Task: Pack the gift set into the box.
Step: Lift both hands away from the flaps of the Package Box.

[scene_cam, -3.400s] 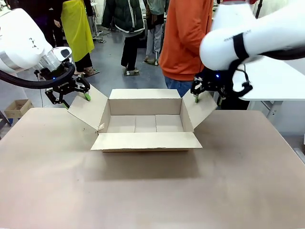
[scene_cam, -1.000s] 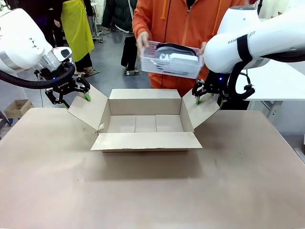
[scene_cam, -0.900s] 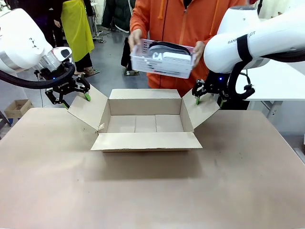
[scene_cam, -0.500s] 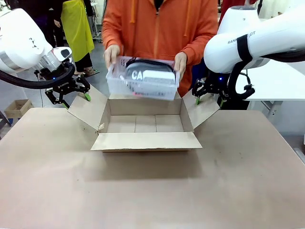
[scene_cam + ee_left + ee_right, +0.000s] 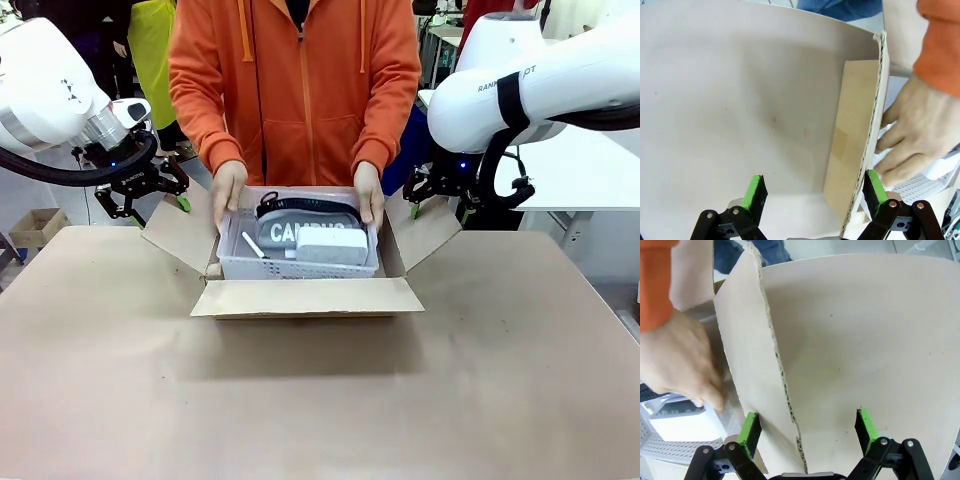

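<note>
The gift set's pale tray (image 5: 298, 266) is partway into the open brown box (image 5: 308, 297), and the person's hands (image 5: 228, 190) grip its two ends. In the tray lie a dark item lettered "CAMPUS" (image 5: 300, 232) and a white packet (image 5: 332, 246). My left gripper (image 5: 157, 208) is open at the box's left flap (image 5: 185, 232); in the left wrist view that gripper (image 5: 814, 192) straddles the flap's edge (image 5: 871, 145). My right gripper (image 5: 437, 210) is open at the right flap (image 5: 425, 232), straddling the flap edge (image 5: 775, 355) in the right wrist view (image 5: 807, 427).
The person in an orange hoodie (image 5: 295, 90) stands close against the table's far edge behind the box. One hand (image 5: 905, 130) lies just inside the left flap, another (image 5: 680, 362) inside the right flap. The tan tabletop (image 5: 320, 400) stretches bare in front of the box.
The person stepped up to the table and lowered the tray from chest height partway into the box. Both arms stayed where they were at the flaps.
</note>
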`<state>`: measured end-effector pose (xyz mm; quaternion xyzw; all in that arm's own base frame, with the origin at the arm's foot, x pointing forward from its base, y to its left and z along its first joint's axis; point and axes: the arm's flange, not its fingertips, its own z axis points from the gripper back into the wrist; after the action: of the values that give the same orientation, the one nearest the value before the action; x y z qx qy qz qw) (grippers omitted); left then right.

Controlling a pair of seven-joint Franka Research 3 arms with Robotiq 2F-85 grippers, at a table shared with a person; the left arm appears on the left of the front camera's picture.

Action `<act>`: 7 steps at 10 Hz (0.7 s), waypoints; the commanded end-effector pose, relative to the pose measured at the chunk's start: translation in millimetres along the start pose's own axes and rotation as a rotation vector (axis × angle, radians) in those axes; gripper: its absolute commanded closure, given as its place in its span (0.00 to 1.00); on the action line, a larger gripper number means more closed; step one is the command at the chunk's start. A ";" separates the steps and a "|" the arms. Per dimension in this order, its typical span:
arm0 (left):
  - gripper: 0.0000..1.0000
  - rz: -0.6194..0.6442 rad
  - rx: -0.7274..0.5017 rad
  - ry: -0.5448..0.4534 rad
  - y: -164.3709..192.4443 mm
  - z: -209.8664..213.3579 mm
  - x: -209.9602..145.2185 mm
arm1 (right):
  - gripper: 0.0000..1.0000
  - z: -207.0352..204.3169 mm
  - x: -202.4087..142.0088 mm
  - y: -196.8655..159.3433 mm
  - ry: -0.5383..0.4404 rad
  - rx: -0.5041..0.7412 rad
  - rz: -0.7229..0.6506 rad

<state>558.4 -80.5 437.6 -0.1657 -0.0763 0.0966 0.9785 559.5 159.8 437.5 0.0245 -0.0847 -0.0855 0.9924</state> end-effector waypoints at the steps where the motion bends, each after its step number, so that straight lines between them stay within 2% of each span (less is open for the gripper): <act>1: 0.00 0.011 0.012 -0.012 -1.5 2.5 -0.8 | 0.00 2.4 2.3 4.7 -0.010 -0.018 -0.022; 7: 0.00 0.011 0.012 -0.012 -1.5 2.5 -0.8 | 0.00 2.4 2.3 4.7 -0.010 -0.018 -0.022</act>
<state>558.4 -80.5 437.6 -0.1657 -0.0763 0.0966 0.9785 559.5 159.8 437.5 0.0245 -0.0847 -0.0855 0.9924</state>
